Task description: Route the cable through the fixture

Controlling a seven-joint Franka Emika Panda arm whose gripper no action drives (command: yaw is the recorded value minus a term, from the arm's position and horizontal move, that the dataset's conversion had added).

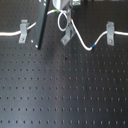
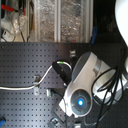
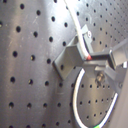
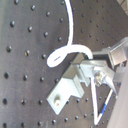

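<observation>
The white cable point(image 1: 84, 40) runs from the first exterior view's left through the left upright clip, loops under my gripper point(image 1: 63, 8), passes the slanted grey fixture point(image 1: 67, 35) and sags to its blue band point(image 1: 93, 47) before the right clip. My gripper hangs just above the fixture and looks shut on the cable. In the first wrist view the cable point(image 3: 79, 29) is held between my fingers, above the fixture point(image 3: 70, 59). In the second wrist view the cable point(image 4: 64, 53) runs down to the fixture point(image 4: 67, 89) and curls below it.
Two upright grey clips stand on the black perforated board, one at the first exterior view's left point(image 1: 22, 31) and one at its right point(image 1: 110, 33). A dark slanted bar point(image 1: 42, 25) crosses near the fixture. The arm's white body point(image 2: 82, 85) fills much of the second exterior view.
</observation>
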